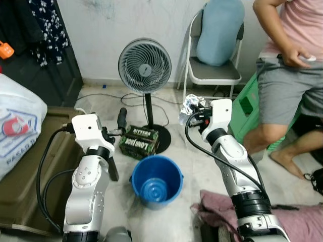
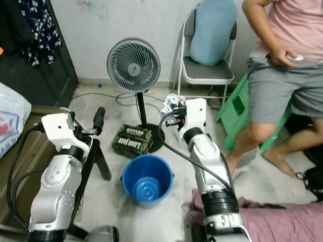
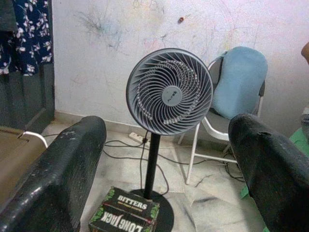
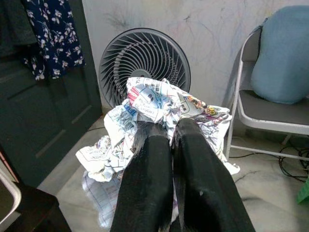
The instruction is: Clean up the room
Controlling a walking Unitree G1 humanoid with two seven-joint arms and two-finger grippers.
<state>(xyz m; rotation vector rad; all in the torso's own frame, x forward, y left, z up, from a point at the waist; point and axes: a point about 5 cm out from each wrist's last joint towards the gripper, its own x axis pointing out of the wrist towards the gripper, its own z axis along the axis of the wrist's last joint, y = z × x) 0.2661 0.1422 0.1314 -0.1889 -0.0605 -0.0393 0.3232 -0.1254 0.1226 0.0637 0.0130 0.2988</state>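
My right gripper (image 1: 194, 115) is shut on a crumpled wad of printed newspaper (image 1: 189, 106), held in the air to the right of the fan's pole. In the right wrist view the paper (image 4: 159, 104) bulges around the closed fingertips (image 4: 149, 145). A blue bucket (image 1: 169, 164) stands empty on the floor below, between my two arms. My left gripper (image 1: 117, 143) is open wide with nothing in it, hovering left of a dark "Bitters Long Jack" box (image 1: 139, 141). That box (image 3: 126, 215) also lies low between the spread fingers (image 3: 58, 174).
A grey pedestal fan (image 1: 145, 64) stands behind the box, cables trailing on the floor. A folding chair (image 1: 214, 70) holds a blue cushion (image 1: 220, 30). A person (image 1: 287, 75) sits at right by a green stool (image 1: 247, 108). Pink cloth (image 1: 217, 206) lies near right; a white bag (image 1: 17, 126) is left.
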